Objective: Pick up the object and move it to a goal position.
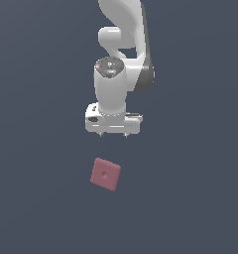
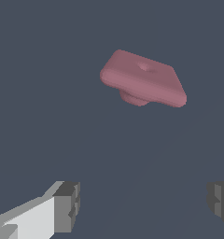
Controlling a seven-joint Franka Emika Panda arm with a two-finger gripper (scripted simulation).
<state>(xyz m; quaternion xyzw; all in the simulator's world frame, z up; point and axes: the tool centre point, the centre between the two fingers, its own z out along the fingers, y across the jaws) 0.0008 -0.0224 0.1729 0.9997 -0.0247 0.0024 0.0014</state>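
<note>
While the arm (image 1: 122, 39) reaches down from the upper edge of the exterior view, its white hand (image 1: 113, 135) hangs over a plain dark grey surface (image 1: 41, 198) with nothing between its fingers. In the wrist view the two fingers (image 2: 67, 205) stand wide apart at opposite sides of the picture, grey pads facing each other across bare ground, so the hand is released and holds nothing. The object (image 1: 105, 174), a small dusky pink-red piece with rounded edges, lies on the surface well apart from the hand, nearer the bottom of the exterior view and a little toward that view's left of the hand's middle. There it shows as a square turned at an angle, with a tiny dot near the centre of its upper face. In the wrist view the same object (image 2: 143, 78) looks like a flat, slab-like shape with a small dimple on top and a rounded bump showing beneath its lower edge; it sits beyond the fingertips, not between them. It is clearly narrower than the hand above it.
</note>
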